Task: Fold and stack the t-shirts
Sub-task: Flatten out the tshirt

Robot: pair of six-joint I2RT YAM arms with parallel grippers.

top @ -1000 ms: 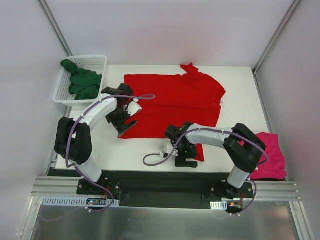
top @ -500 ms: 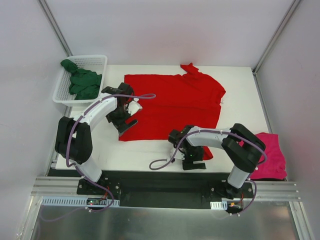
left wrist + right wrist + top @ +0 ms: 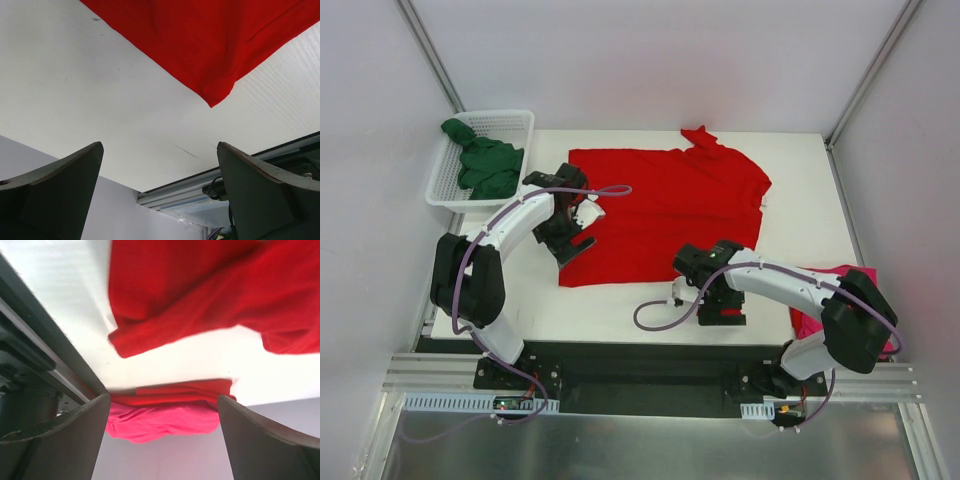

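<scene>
**A:** Where does the bright red cloth t-shirt (image 3: pixel 670 205) lie?

**B:** Spread nearly flat on the white tabletop (image 3: pixel 620 300), about midway across, with one sleeve reaching toward the far edge. Laid open like that, its hems and corners are exposed for folding.

**A:** And the left fingers (image 3: pixel 55 195)?

**B:** Apart, with nothing between them. They hang at the shirt's left edge, and its near-left corner shows as a red point just beyond them in the wrist view. I judge they are lined up to pinch that corner.

**A:** The right fingers (image 3: pixel 55 435)?

**B:** Also spread and empty, low over bare tabletop by the near edge, right of the middle. The shirt's near-right part lies rumpled just beyond them, so that side probably needs gripping or straightening before any fold.

**A:** The other two?

**B:** The magenta-pink soft t-shirt (image 3: pixel 160 420) sits at the near-right corner, partly hidden behind the right arm and out of the working area. Whether it is folded I cannot tell. The dark green t-shirt (image 3: pixel 485 165) is heaped in the white plastic mesh basket (image 3: pixel 515 115) off the far-left corner, one part draped over the rim.

**A:** How far along, then?

**B:** Early, by my reckoning: the red one shows no neat fold.
</scene>
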